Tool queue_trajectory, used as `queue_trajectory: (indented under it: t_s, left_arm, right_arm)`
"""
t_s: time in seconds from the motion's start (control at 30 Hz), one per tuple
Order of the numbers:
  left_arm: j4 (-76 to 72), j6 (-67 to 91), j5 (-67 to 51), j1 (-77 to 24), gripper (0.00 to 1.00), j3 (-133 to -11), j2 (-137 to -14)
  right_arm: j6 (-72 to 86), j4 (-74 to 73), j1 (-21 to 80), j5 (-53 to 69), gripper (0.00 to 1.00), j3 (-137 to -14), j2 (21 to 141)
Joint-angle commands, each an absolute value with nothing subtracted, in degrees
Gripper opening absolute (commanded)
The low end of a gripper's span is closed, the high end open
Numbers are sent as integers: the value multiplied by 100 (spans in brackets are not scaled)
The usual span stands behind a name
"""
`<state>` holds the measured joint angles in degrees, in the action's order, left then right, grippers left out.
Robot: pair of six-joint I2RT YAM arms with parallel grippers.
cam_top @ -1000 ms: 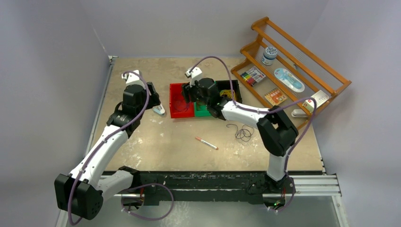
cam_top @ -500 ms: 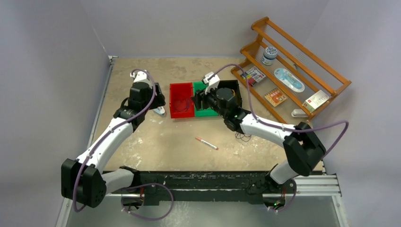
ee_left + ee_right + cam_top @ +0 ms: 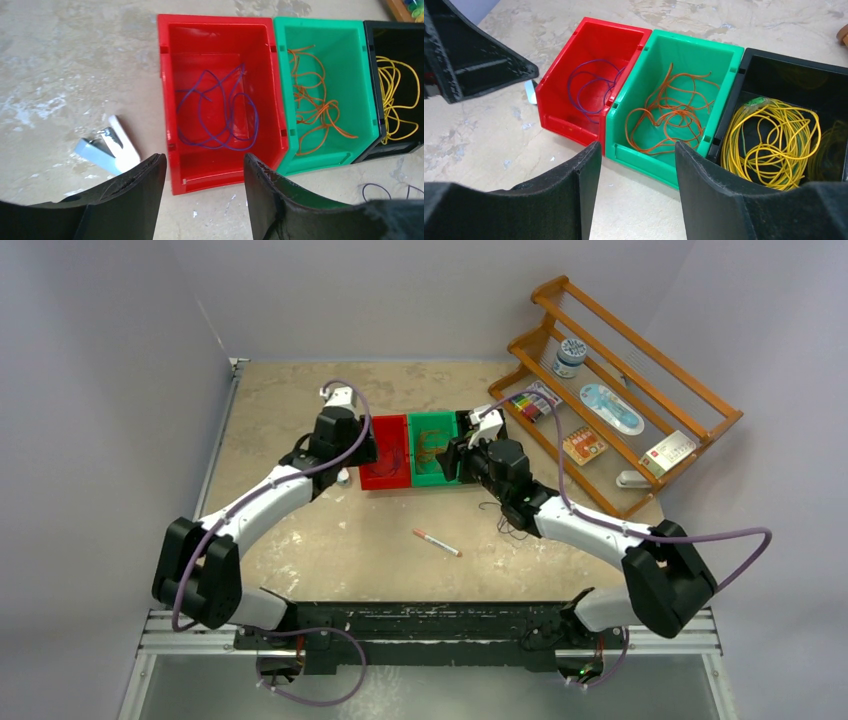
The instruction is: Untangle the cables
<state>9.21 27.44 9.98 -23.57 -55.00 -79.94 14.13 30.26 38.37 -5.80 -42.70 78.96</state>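
Left gripper [image 3: 204, 160]: fingers spread, empty.
Small white item [image 3: 107, 149]: on table, identity unclear.
Red bin [image 3: 200, 40]: purple cable [image 3: 217, 117].
Green bin [image 3: 340, 55]: orange cable [image 3: 312, 107].
Black bin [image 3: 395, 40]: yellow cable [image 3: 400, 100], cut off by frame.
Dark cable [image 3: 510, 530]: on table, partly behind right arm.
Right gripper [image 3: 638, 150]: fingers spread, empty.

Purple cable [image 3: 216, 117] in red bin [image 3: 215, 20], orange cable [image 3: 312, 107] in grn bin [image 3: 320, 21]
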Motion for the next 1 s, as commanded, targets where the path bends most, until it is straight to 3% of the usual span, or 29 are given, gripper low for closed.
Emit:
queue_trajectory:
  t_s: [0.0, 0.33, 0.67, 0.73, 0.97]
  left_arm:
    - [485, 2726, 1149, -2593, 57, -5813, -8239]
    - [406, 2510, 706, -2873, 51, -5844, -8474]
    - [524, 2689, 1338, -2865, 49, -5745, -7960]
    - [556, 2688, 1362, -2865, 49, -5735, -7856]
    - [571, 2733, 1345, -2867, 49, -5624, -7668]
  right_arm:
    - [1476, 3129, 3805, -461, 58, -4262, 7706]
    - [2049, 2641, 3225, -489, 55, -4099, 7440]
    - [2888, 398, 2841, -1680, 60, -3808, 6445]
    - [3173, -112, 2816, -1754, 65, -3800, 6352]
    - [3858, -1348, 2796, -1548, 69, -3948, 6643]
